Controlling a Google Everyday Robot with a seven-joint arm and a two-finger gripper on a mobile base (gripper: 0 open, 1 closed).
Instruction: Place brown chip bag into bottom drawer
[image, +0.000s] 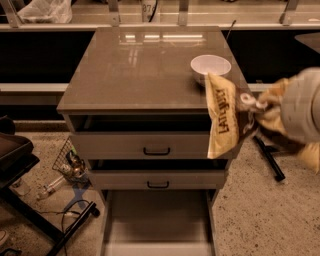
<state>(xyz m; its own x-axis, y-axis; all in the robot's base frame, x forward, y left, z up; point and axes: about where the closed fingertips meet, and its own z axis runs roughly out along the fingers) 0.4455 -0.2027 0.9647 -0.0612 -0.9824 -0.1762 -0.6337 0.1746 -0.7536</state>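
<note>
The brown chip bag (227, 119), dark brown with tan-yellow ends and lettering, hangs in the air off the cabinet's front right corner, above the level of the cabinet top. My gripper (251, 104) is shut on the bag's right side, and my pale arm (301, 104) reaches in from the right edge. The bottom drawer (157, 222) is pulled out at the bottom centre, a shallow tray with a plain bare floor, below and left of the bag.
A white bowl (210, 66) stands on the cabinet top (140, 70) near its right edge. The two upper drawers (150, 145) stand slightly ajar. A black stand (30, 200) and floor clutter (67, 165) are at the left, and a dark leg (270, 160) at the right.
</note>
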